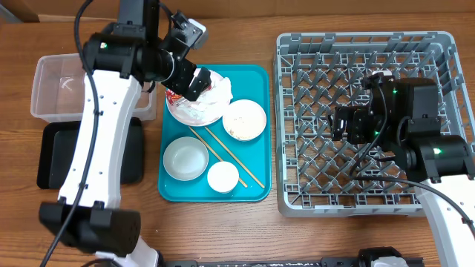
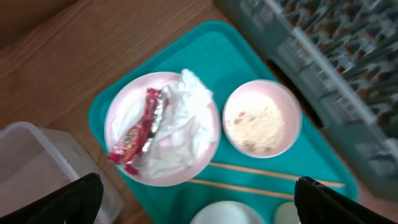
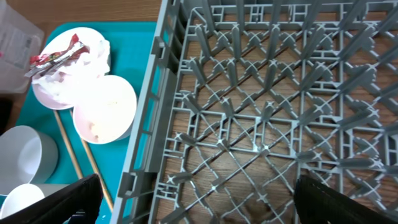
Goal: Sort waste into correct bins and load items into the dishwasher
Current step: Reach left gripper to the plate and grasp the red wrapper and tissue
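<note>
Teal tray [image 1: 252,85]: crinkled red-white wrapper [image 2: 138,132] on pink plate [image 2: 127,99].

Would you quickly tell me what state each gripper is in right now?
Left gripper: open, holding nothing, above the pink plate.
Right gripper: open, holding nothing, over the dish rack.

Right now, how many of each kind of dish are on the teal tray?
pink plate: 1
bowls: 2 (pink bowl, white bowl)
white cup: 1
wooden chopsticks: 2
total: 6
</note>
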You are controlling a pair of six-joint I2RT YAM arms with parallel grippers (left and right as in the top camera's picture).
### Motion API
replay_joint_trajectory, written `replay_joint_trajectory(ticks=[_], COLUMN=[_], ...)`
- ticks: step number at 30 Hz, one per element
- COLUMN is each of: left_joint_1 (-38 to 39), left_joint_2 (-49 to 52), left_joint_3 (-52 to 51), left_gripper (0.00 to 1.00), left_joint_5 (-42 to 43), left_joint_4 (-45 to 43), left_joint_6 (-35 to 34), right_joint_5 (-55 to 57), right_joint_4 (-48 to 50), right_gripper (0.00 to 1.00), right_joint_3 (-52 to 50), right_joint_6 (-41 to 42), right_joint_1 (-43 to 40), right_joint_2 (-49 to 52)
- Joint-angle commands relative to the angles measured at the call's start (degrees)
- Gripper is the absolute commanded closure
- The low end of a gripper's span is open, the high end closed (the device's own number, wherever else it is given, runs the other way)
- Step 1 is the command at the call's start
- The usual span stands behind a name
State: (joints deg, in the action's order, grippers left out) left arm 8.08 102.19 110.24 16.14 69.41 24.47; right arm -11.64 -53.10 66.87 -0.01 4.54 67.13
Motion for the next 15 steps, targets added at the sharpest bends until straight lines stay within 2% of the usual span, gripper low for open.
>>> replay_joint_trajectory(ticks=[1, 8, 15], left_joint_1=[0.2, 0.22, 0.63], left_joint_2=[7.85, 21.24, 24.28], left_joint_3=[1.2, 1.2, 0.96], left_gripper=[0.0, 0.0, 0.0], left_joint_5=[-6.71, -6.73, -4.22], left_joint_4=[-0.94, -6.34, -8.63], left_joint_6=[8.9, 14.47, 14.58], right_joint_5=[-1.14, -1.11, -1.14], right_joint_4=[-0.13, -2.64, -3.26], right_gripper=[0.0, 0.0, 0.0], right_joint_3=[1.22, 1.22, 1.22], right_joint_6=[-0.24, -0.24, -0.24], right_joint_1=[-0.11, -0.11, -0.11], right_joint_2=[-0.57, -0.57, -0.57])
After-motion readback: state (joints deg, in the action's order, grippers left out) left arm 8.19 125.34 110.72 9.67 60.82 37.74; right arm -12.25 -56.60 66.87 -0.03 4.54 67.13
